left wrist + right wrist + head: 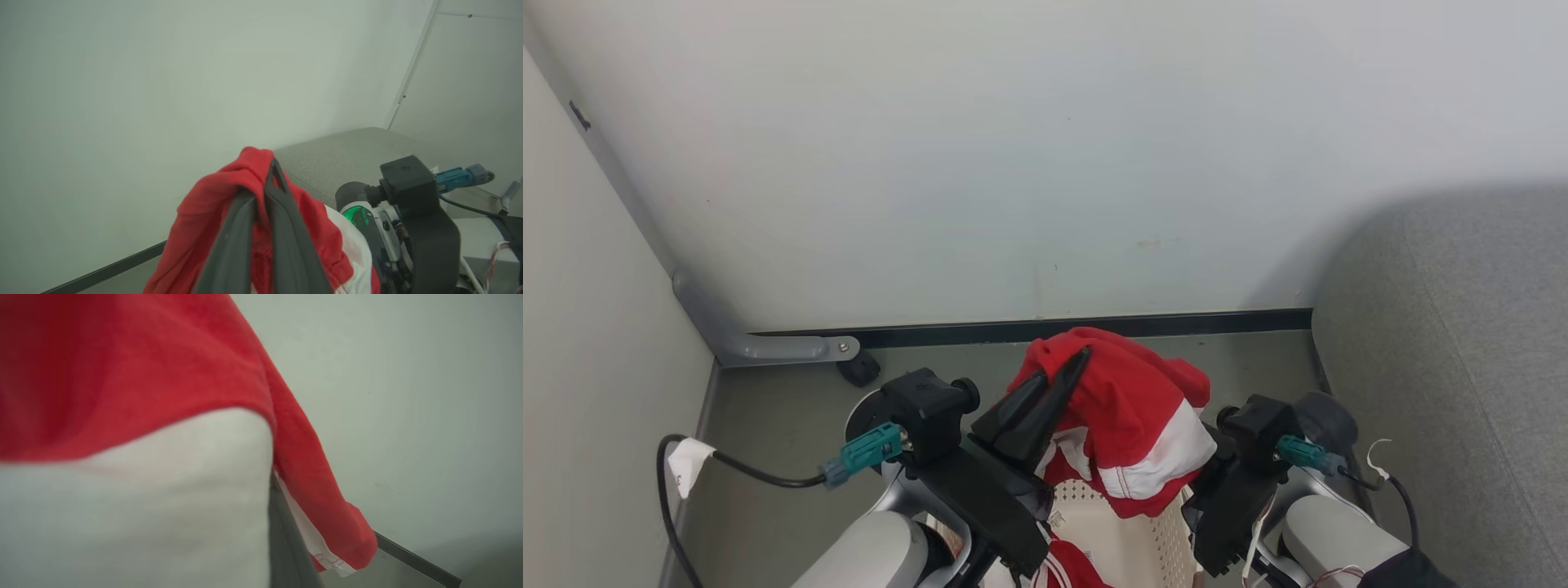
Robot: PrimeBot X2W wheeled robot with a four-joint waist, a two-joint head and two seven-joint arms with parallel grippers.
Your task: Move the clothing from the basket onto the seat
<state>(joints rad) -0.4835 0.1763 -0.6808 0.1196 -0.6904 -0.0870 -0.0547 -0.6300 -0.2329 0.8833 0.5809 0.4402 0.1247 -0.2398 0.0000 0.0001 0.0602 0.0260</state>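
A red garment with a white panel, the clothing (1131,408), hangs bunched above the basket (1131,535). My left gripper (1063,366) is shut on the clothing's top fold, and in the left wrist view the red cloth (212,204) wraps around both fingers. My right gripper (1217,482) is at the cloth's right side with its fingertips hidden behind the white panel. In the right wrist view the fabric (135,465) drapes over one dark finger (286,539), pinched there. More red clothing (1078,572) lies in the basket. The grey seat (1445,367) is to the right.
A pale wall with a dark baseboard (1094,327) stands close ahead. A side wall closes off the left, with a grey metal bracket (768,347) on the floor by the corner. A black cable with a white tag (686,465) loops at the lower left.
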